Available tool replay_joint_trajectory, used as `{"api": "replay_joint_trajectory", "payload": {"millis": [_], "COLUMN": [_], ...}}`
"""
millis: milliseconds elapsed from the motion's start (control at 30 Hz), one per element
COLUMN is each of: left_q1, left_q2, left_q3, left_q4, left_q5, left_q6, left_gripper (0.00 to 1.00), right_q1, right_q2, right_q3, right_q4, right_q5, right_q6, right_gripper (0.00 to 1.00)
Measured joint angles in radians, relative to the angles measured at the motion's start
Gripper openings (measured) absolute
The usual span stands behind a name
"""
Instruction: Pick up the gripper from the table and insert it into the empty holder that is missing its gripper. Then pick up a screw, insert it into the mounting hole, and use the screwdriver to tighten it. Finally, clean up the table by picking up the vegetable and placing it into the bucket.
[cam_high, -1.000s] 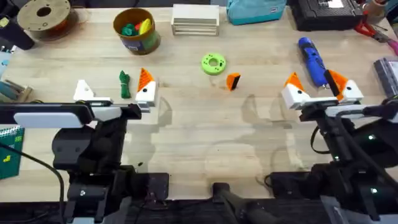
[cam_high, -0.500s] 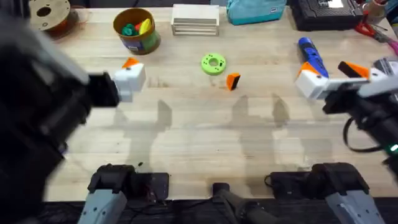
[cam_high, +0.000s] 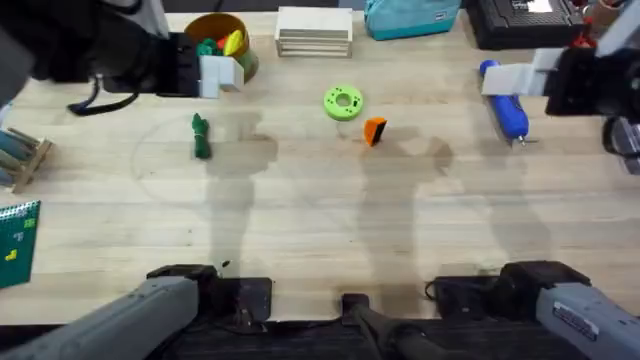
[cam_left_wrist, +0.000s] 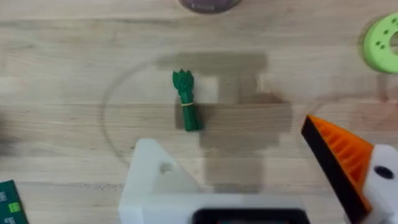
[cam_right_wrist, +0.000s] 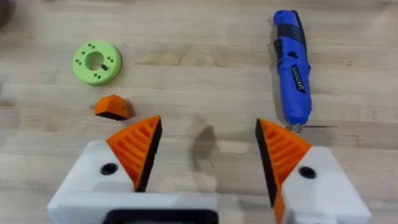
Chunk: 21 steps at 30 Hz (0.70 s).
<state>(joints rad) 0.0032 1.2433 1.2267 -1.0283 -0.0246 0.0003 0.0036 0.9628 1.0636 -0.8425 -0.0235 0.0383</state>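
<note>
Left arm raised high over the bench (cam_high: 300, 220), blurred; left gripper (cam_left_wrist: 249, 168) spread wide and empty, one white holder (cam_left_wrist: 152, 180) bare, the other finger padded orange. Vegetable (cam_high: 201, 135) lies flat below it; bucket (cam_high: 222, 48) at the far edge, probably toy pieces inside. Loose orange gripper (cam_high: 374, 131) rests just beside the green disc (cam_high: 343, 102). Right arm lifted at far right, right gripper (cam_right_wrist: 208, 149) released, both pads on, near the screwdriver (cam_high: 505, 99).

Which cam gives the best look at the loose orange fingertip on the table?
Right wrist: the orange fingertip lies unobstructed beside the green disc, its dark underside visible. Overhead shows it smaller, beside the same disc.
</note>
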Motion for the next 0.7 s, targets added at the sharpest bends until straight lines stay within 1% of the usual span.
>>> {"api": "replay_joint_trajectory", "payload": {"millis": [133, 200, 300, 333, 433, 500, 567, 700], "left_q1": [0.003, 0.015, 0.064, 0.132, 0.192, 0.222, 0.239, 0.249], "left_q2": [0.084, 0.118, 0.173, 0.232, 0.285, 0.318, 0.347, 0.405], "left_q3": [0.000, 0.000, 0.000, -0.002, -0.010, -0.014, -0.016, -0.016], "left_q4": [-0.016, -0.032, -0.037, -0.023, 0.011, 0.035, 0.055, 0.074], "left_q5": [-0.010, -0.011, -0.008, 0.018, 0.043, 0.055, 0.064, 0.081], "left_q6": [0.000, 0.000, 0.000, 0.024, 0.044, 0.050, 0.058, 0.071], "left_gripper": [0.986, 0.986, 0.985, 0.985, 0.985, 0.985, 0.985, 0.985], "right_q1": [0.000, 0.000, 0.000, 0.000, 0.000, 0.000, 0.000, 0.000], "right_q2": [0.077, 0.106, 0.131, 0.137, 0.137, 0.137, 0.137, 0.137], "right_q3": [0.006, 0.006, 0.006, 0.006, 0.006, 0.006, 0.006, 0.006], "right_q4": [-0.007, -0.007, -0.008, -0.008, -0.008, -0.008, -0.008, -0.008], "right_q5": [0.000, 0.000, 0.000, 0.000, 0.000, 0.000, 0.000, 0.000], "right_q6": [0.000, 0.000, 0.000, 0.000, 0.000, 0.000, 0.000, 0.000], "right_gripper": [0.880, 0.880, 0.880, 0.882, 0.880, 0.880, 0.880, 0.880]}}
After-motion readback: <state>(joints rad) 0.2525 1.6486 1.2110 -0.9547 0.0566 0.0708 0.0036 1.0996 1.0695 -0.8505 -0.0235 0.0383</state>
